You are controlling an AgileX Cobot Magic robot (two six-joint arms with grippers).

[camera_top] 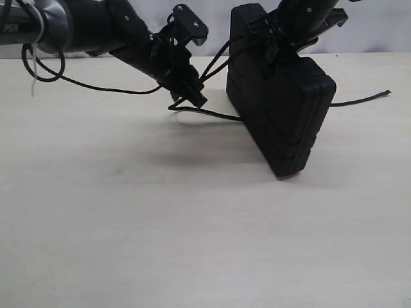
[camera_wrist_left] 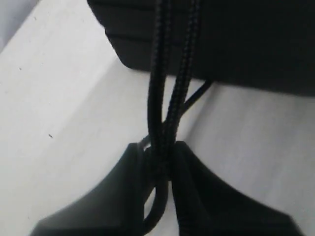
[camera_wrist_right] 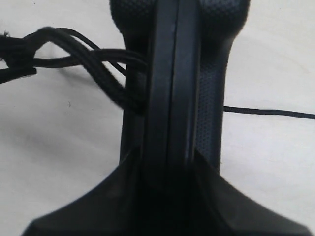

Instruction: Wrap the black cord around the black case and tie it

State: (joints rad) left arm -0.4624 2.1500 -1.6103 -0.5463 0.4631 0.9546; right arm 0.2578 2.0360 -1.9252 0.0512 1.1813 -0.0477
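The black case (camera_top: 280, 115) hangs tilted, lifted by its upper edge with its lower corner near the table. My right gripper (camera_top: 282, 40) is shut on that upper edge; in the right wrist view the case's edge (camera_wrist_right: 172, 83) runs between the jaws of the right gripper (camera_wrist_right: 170, 162). The black cord (camera_top: 215, 64) runs in strands from the case to my left gripper (camera_top: 192, 96), which is shut on it left of the case. In the left wrist view two strands of the cord (camera_wrist_left: 170, 88) pass between the left gripper's (camera_wrist_left: 161, 164) jaws. A loose cord end (camera_top: 369, 97) trails right on the table.
The pale wooden table (camera_top: 192, 231) spreads around the case. A glossy arm cable (camera_top: 77, 80) with a white zip tie (camera_top: 35, 54) hangs in a loop from the arm at the far left. A pale wall (camera_top: 218, 25) stands at the table's back edge.
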